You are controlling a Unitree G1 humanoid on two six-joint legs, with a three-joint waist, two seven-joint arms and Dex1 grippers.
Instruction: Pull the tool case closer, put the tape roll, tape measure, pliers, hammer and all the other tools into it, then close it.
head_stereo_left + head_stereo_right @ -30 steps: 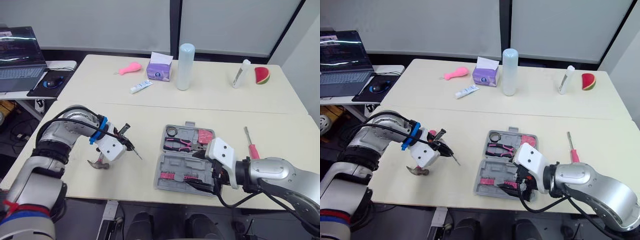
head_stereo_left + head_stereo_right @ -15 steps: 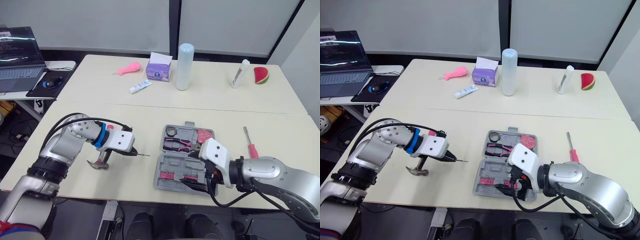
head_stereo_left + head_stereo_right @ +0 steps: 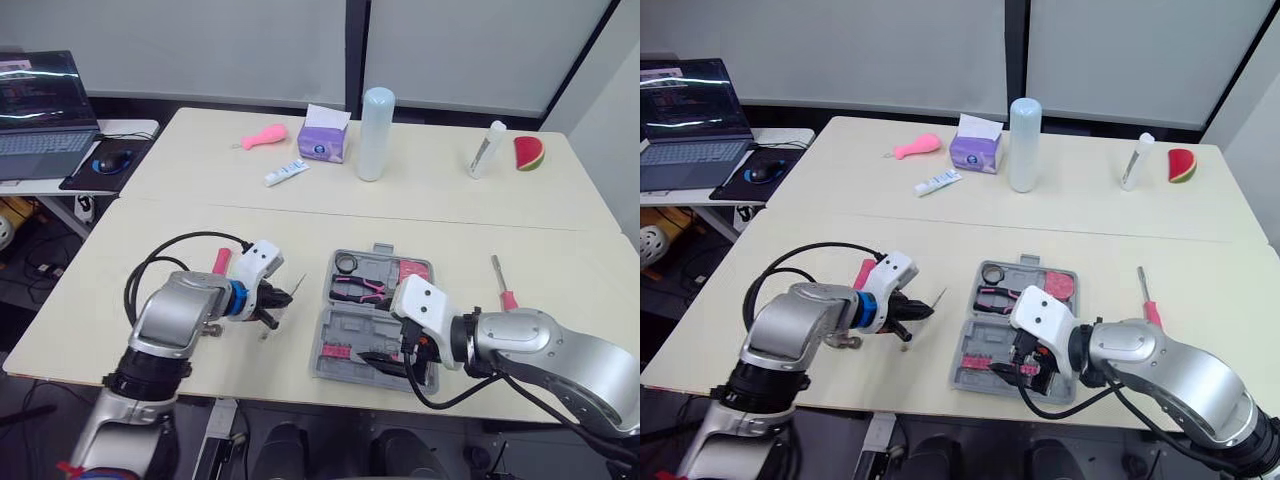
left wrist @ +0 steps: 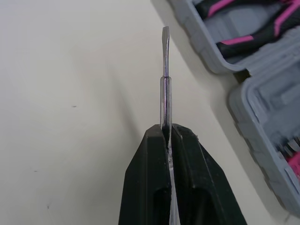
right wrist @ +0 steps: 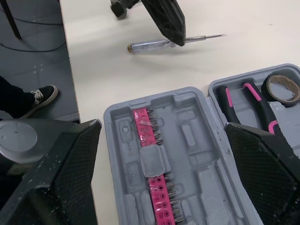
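The grey tool case (image 3: 340, 335) lies open flat on the table (image 3: 300, 225), near its front edge. Its far half holds the tape roll (image 5: 268, 89) in one corner pocket, the pliers (image 3: 357, 290) with black and pink handles beside the roll, and the pink tape measure (image 3: 411, 272) at the other end. The near half holds a pink strip of bits (image 5: 146, 133) under a grey clip, and its other moulded recesses are bare. The left hand (image 4: 167, 133) is closed tight on a slim screwdriver (image 4: 165, 79) with a clear handle and a flat tip. It is pinched at the handle and held low over the table just left of the case, apart from it, with the tip pointing toward the case's far half. The right hand (image 3: 398, 358) is spread wide with nothing in it, over the near half of the case. The hammer (image 3: 221, 261) lies on the table by the left arm, its pink handle showing. A second screwdriver (image 3: 503, 288), pink-handled, lies on the table to the right of the case.
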